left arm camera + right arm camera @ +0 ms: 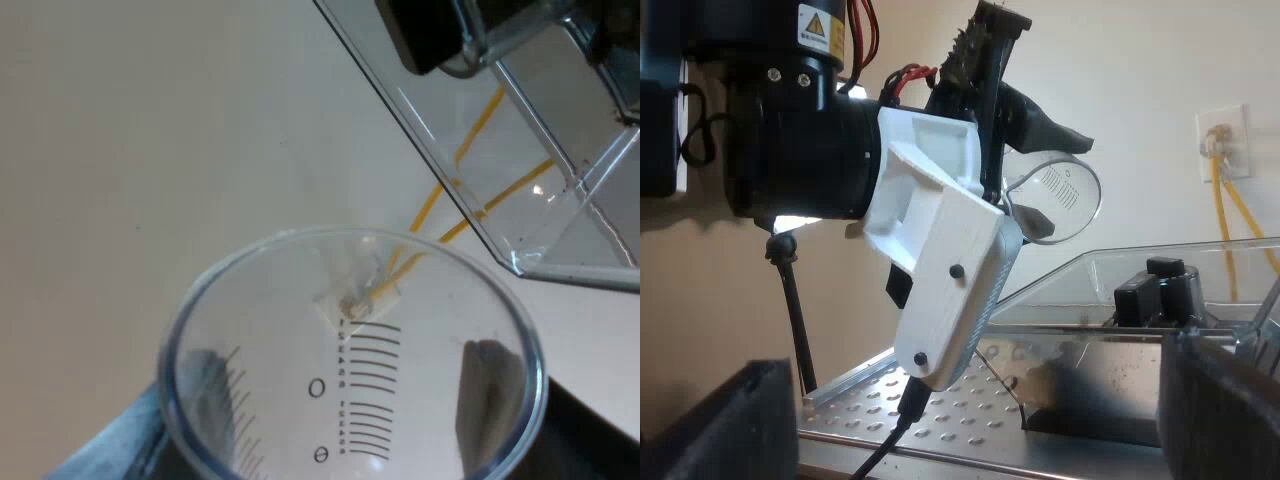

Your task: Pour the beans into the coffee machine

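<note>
The measuring glass [1065, 195] lies tipped on its side just above the rim of the bean hopper [1140, 270], clamped between the fingers of the left gripper [350, 390]. No beans show in it, so the pour looks finished. Next, I judge, comes righting the glass and lifting it clear of the hopper's wall. The right gripper [980, 410] hangs open beside the hopper, over the machine's metal top [940, 395]. A yellow cable [1225, 215] hangs beyond the hopper.
</note>
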{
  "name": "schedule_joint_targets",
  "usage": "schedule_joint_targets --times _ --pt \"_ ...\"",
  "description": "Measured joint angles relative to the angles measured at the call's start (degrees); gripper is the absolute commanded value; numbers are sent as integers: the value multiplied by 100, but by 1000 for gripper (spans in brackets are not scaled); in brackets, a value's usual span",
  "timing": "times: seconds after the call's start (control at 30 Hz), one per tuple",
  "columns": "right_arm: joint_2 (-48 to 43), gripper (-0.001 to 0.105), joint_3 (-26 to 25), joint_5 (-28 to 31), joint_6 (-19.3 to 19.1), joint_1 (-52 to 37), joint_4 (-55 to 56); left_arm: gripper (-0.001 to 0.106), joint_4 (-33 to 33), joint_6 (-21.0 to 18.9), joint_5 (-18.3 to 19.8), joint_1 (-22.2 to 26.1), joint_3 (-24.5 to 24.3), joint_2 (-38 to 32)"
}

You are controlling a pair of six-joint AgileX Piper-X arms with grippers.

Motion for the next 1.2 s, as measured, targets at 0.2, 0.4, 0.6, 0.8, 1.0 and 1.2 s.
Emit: schedule_joint_targets --times 0.2,0.4,0.6,0.8,1.0,1.2 --pt "0 78 0 0 0 0 0 33 0 9 0 0 0 0" --pt "0 78 0 0 0 0 0 33 0 9 0 0 0 0" --pt "0 78 0 0 0 0 0 33 0 -1 0 0 0 0" --pt "0 78 0 0 0 0 0 33 0 -17 0 0 0 0" --pt "0 78 0 0 0 0 0 33 0 -98 0 0 0 0" --pt "0 78 0 0 0 0 0 33 0 -928 0 0 4 -80"
